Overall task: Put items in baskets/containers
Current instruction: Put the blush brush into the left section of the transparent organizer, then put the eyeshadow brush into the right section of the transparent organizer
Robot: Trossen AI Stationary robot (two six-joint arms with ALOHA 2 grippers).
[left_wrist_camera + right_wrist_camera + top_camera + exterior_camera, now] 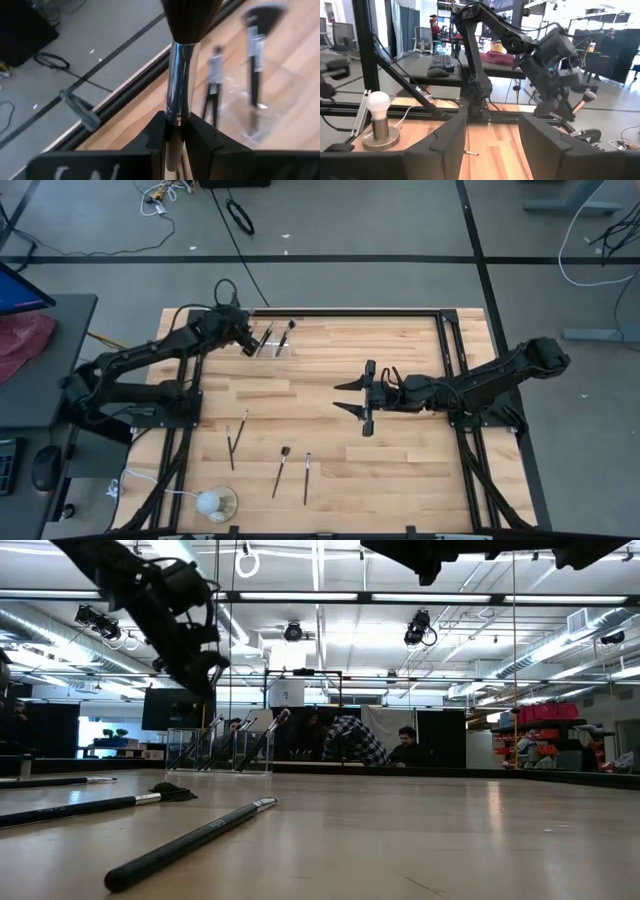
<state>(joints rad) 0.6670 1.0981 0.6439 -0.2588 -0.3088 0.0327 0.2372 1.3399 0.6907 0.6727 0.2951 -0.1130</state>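
My left gripper is at the far left of the table, shut on a makeup brush with a dark fluffy head and a silver ferrule. It hovers just left of the clear plastic holder, which stands on the table with a few brushes leaning inside; the holder also shows in the left wrist view. Several more brushes lie flat on the wood near the front: a pair and two more. My right gripper is open and empty at mid-table. My left gripper pinches the brush between its two fingers, at the handle just below the silver ferrule. The brush sits across the fingers, its head up and its handle down. It is lifted clear of the table, as the right wrist view shows.
A white ball on a metal round base with a cord stands at the near left corner. Black frame rails run along the table's far edge and its sides. Bare wood lies between the holder and the loose brushes.
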